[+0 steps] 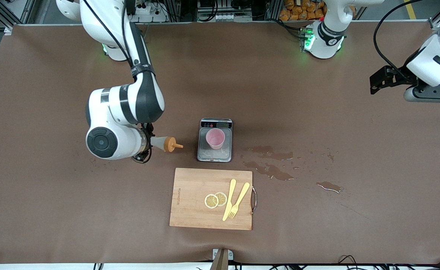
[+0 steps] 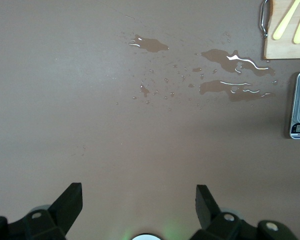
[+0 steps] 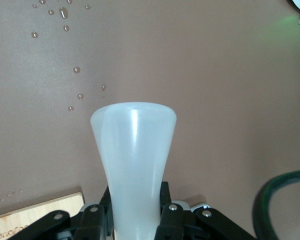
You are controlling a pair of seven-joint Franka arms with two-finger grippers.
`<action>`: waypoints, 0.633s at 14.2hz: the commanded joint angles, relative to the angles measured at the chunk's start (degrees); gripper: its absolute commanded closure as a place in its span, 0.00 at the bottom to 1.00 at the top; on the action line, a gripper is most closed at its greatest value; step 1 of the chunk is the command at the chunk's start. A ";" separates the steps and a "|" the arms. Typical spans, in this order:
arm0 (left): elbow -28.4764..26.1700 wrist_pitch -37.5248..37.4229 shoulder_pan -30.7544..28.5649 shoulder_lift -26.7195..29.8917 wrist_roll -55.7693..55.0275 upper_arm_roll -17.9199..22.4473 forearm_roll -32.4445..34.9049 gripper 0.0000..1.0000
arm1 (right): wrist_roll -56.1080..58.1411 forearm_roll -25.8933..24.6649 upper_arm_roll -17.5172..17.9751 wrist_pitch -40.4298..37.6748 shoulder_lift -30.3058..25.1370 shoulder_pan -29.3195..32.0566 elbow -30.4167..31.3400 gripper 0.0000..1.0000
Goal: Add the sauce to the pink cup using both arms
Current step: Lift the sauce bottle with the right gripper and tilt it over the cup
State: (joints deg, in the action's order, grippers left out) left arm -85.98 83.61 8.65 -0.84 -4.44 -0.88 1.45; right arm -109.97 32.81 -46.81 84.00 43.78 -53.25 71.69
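1. We saw the sauce bottle [image 1: 164, 143] lying sideways in the air, clenched by the right gripper [image 3: 135, 220], at nine o'clock from the pink cup [image 1: 215, 139].
2. The cup stood on the scale [image 1: 215, 154], twelve o'clock from the cutting board [image 1: 190, 204].
3. The left gripper [image 2: 139, 205] waited with its fingers spread, over bare table [image 1: 355, 232] near the puddles [image 1: 270, 170].

Right arm gripping, left arm waiting

Right end effector [image 3: 135, 220] clamped, wrist turned toward 3 o'clock; left end effector [image 2: 139, 200] spread wide, parked at the counter's end.
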 commanded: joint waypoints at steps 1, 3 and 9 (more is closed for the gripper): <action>-0.50 -0.46 -0.12 1.10 0.40 0.00 -1.01 0.00 | -3.92 -3.80 -0.21 -0.15 -0.37 -2.64 0.03 0.63; -0.59 -0.46 -0.21 1.10 0.75 0.00 -1.01 0.00 | -5.42 -5.47 -0.12 -0.15 0.07 -4.14 0.03 0.63; -0.24 -0.11 -0.04 1.19 0.66 -0.53 -1.18 0.00 | -10.43 -10.74 1.98 -0.07 1.57 -7.30 -0.68 0.63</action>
State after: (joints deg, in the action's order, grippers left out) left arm -85.98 83.62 8.74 -0.77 -4.44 -1.14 1.37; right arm -117.76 25.26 -45.57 84.16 45.59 -59.58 71.72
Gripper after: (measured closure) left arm 0.000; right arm 0.626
